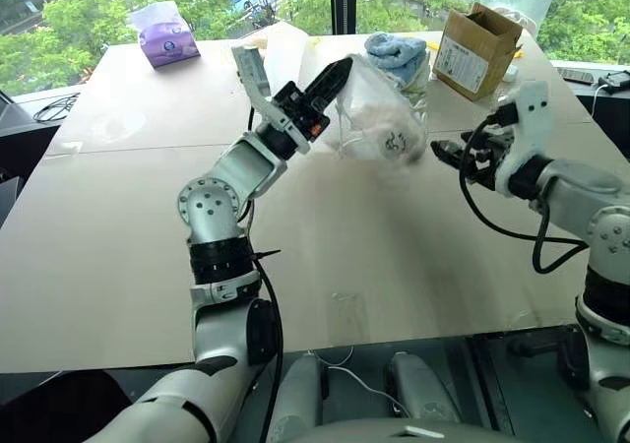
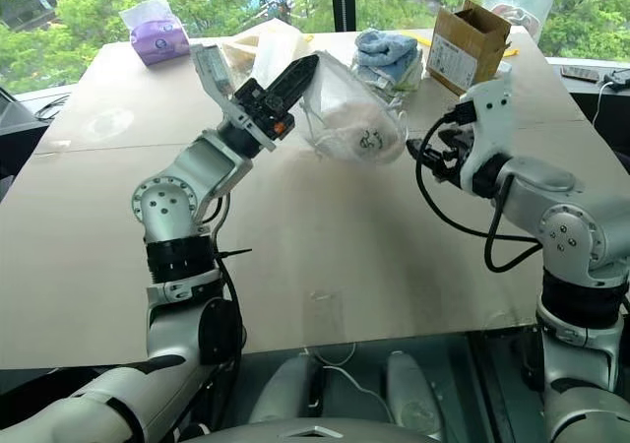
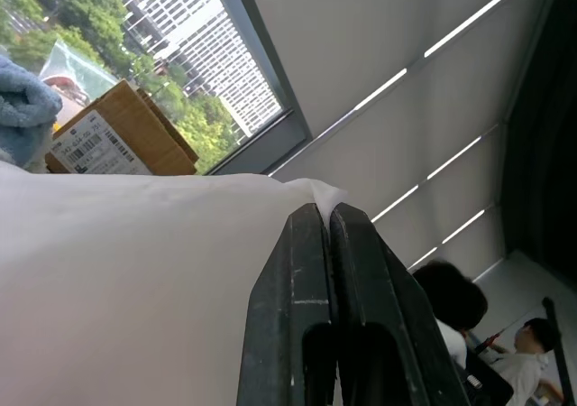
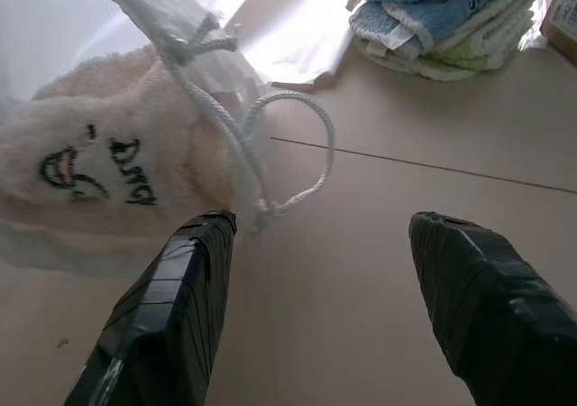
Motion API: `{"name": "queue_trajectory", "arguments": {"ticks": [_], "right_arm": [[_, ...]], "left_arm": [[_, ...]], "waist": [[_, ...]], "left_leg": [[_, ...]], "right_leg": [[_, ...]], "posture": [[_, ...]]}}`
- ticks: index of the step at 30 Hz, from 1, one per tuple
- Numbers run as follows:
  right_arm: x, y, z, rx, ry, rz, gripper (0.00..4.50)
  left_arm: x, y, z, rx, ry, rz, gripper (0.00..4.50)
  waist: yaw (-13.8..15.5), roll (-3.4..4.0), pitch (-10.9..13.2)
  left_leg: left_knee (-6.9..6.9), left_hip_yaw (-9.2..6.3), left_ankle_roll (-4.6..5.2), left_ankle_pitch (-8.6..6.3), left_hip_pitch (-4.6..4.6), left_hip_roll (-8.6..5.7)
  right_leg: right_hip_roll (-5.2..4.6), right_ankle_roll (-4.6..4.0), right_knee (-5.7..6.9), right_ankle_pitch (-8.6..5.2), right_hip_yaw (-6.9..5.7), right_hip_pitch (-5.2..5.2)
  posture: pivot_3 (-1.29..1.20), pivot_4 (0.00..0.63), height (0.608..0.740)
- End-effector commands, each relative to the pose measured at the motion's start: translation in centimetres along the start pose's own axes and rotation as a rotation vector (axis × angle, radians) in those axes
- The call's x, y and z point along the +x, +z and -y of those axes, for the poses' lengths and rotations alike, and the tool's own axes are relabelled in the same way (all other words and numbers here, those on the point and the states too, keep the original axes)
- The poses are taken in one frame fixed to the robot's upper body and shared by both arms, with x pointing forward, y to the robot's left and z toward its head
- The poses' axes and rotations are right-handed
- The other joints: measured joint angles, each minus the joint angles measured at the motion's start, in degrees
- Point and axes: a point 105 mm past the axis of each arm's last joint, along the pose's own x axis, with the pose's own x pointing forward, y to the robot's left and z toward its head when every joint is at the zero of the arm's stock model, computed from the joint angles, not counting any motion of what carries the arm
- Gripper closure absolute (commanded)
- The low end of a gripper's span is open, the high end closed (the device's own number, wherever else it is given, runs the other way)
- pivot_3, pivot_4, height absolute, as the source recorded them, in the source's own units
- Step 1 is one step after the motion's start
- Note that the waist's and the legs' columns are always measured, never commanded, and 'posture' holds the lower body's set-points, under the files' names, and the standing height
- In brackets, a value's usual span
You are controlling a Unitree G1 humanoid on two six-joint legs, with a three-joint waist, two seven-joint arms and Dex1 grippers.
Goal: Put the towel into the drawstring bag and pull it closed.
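My left gripper (image 1: 335,74) is shut on the fabric edge of the drawstring bag (image 1: 379,98) and holds it up over the middle of the table. In the left wrist view the white fabric (image 3: 135,271) is pinched between the closed black fingertips (image 3: 311,221). The cream towel (image 4: 99,171), with its dark stitched mark, sits inside the bag and shows through the thin fabric. A white cord (image 4: 288,153) loops loose from the bag's mouth in the air. My right gripper (image 1: 443,151) stands open just right of the bag, with nothing between its fingers (image 4: 171,307).
At the table's far side stand a purple tissue pack (image 1: 167,34), flat white sheets (image 1: 281,44), a stack of blue and pale-green towels (image 1: 399,54), a cardboard box (image 1: 477,49) and a clear plastic bag (image 1: 517,0). The tan table (image 1: 118,246) reaches to the near edge.
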Motion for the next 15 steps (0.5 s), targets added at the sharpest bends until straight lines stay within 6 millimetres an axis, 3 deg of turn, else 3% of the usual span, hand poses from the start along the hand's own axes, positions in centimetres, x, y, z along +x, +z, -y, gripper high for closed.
{"name": "queue_trajectory", "arguments": {"ticks": [1, 4, 10, 15], "right_arm": [[-0.1, 1.5, -1.5, 0.05, 0.078, 0.104, 1.2], [0.0, 1.6, -1.5, 0.049, 0.052, 0.118, 1.2], [0.5, 2.5, -3.2, -0.147, 0.077, 0.187, 1.2], [2.1, 0.6, -3.2, -0.299, 0.018, 0.172, 1.2]], "left_arm": [[-0.4, 0.0, -0.1, -0.05, -0.007, 0.016, 4.5], [-0.6, -0.3, -0.2, -0.058, -0.009, 0.002, 4.5], [-1.1, -0.5, -0.6, -0.057, 0.001, -0.025, 4.5], [-1.1, -0.5, -0.4, -0.059, -0.007, -0.031, 4.5]], "waist": [[0.1, 0.0, 0.0], [0.3, 0.0, 0.0], [0.7, 0.0, 0.0], [0.6, -0.01, 0.0]], "left_leg": [[0.0, 0.0, 0.0, 0.0, 0.0, 0.0], [0.0, -0.03, 0.0, 0.0, 0.0, -0.01], [0.01, -0.05, 0.0, 0.0, 0.0, -0.02], [0.01, -0.04, 0.0, 0.0, 0.01, -0.02]], "right_leg": [[0.0, 0.0, 0.01, 0.0, -0.01, 0.0], [-0.01, 0.0, 0.01, 0.0, -0.03, 0.0], [0.0, 0.0, 0.0, 0.0, -0.05, 0.0], [0.0, 0.0, -0.01, 0.0, -0.04, 0.0]], "posture": [[0.0, 0.15, 0.74], [0.0, 0.15, 0.74], [0.0, 0.15, 0.74], [0.0, 0.15, 0.74]]}}
